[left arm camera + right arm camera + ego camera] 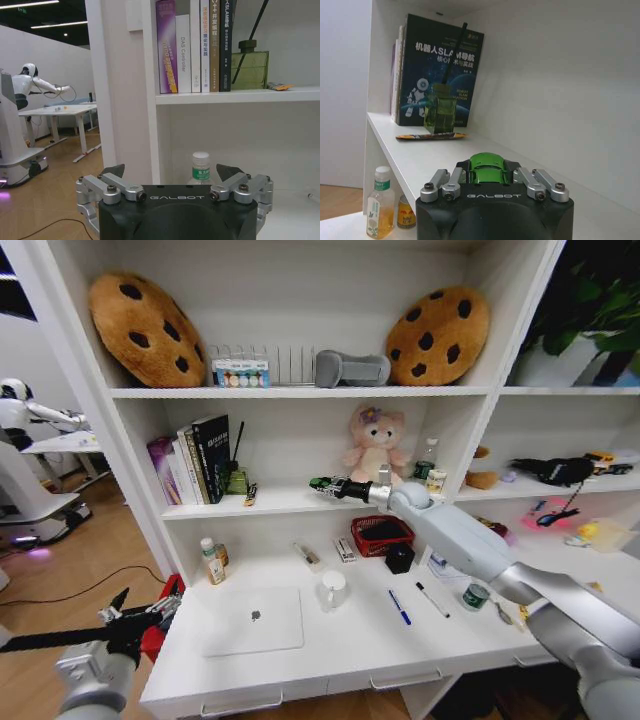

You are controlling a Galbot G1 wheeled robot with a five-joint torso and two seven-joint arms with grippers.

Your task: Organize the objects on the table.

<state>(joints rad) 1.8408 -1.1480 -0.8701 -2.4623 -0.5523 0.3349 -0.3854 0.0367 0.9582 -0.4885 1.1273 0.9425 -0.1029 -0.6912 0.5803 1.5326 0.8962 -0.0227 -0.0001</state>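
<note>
The right end effector [322, 483] is closed on the green toy car [489, 168], holding it just above the middle shelf [280, 502], between the books [200, 458] and the pink bear [375, 443]. In the right wrist view the car sits clamped between the fingers, its roof facing the camera, with the shelf board running on toward the green diffuser bottle [440, 112]. So the step in hand looks like putting the car away on that shelf. The next move, as I judge it, calls for lowering the car until its wheels rest on the board, clear of the diffuser and the bear, and only then letting go, since a toy on wheels may roll if dropped or set down tilted. The left end effector [135, 618] waits open and empty off the desk's left end, low beside the desk [330, 650]. On the desk lie the laptop [252, 620], the blue pen [399, 607], the black pen [432, 599] and the small tin [476, 595], all apart from one another and not yet tidied.
</note>
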